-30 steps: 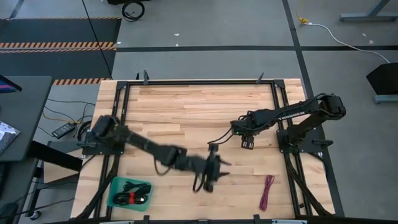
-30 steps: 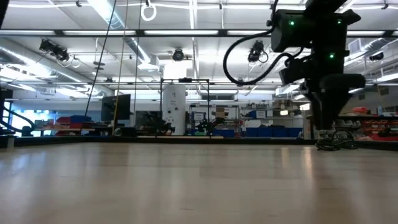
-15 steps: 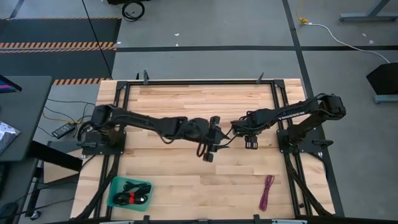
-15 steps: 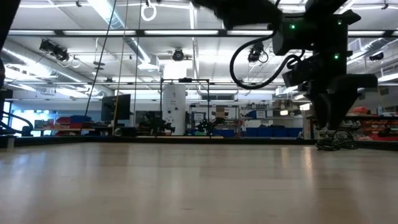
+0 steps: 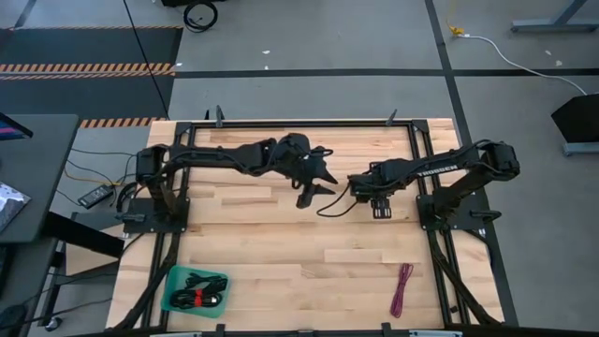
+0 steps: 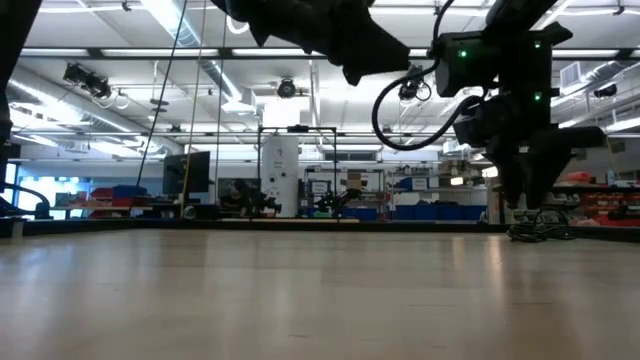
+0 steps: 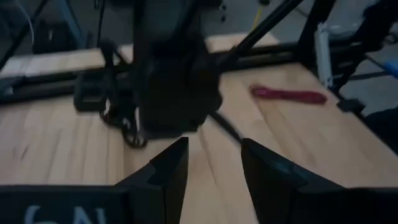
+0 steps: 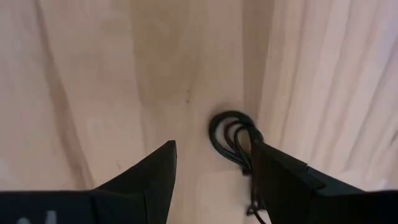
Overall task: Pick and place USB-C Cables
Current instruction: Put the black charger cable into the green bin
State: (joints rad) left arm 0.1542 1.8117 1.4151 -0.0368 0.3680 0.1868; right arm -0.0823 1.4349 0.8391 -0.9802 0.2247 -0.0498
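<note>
A small black coiled USB-C cable (image 8: 232, 138) lies flat on the wood, close to one finger of my open right gripper (image 8: 214, 149), which hangs over it pointing down. From above, the right gripper (image 5: 377, 210) hides that coil. A longer magenta-red cable (image 5: 402, 288) lies near the table's near right corner and also shows in the left wrist view as the magenta cable (image 7: 288, 95). More black and red bundles lie in the teal tray (image 5: 172, 281). My left gripper (image 5: 316, 192) is open, empty and raised at mid-table, facing the right arm.
The two arms stand close together at mid-table, with the left arm (image 6: 340, 35) high over the far half. The tray sits at the near left corner. A black frame (image 5: 421, 140) borders the wooden top. Bare wood lies between the tray and the magenta cable.
My left arm has swung away from the near edge toward the table's far side; its gripper now sits beside the right arm's wrist. My right gripper has shifted slightly toward the right, still low over the table. No cable has moved.
</note>
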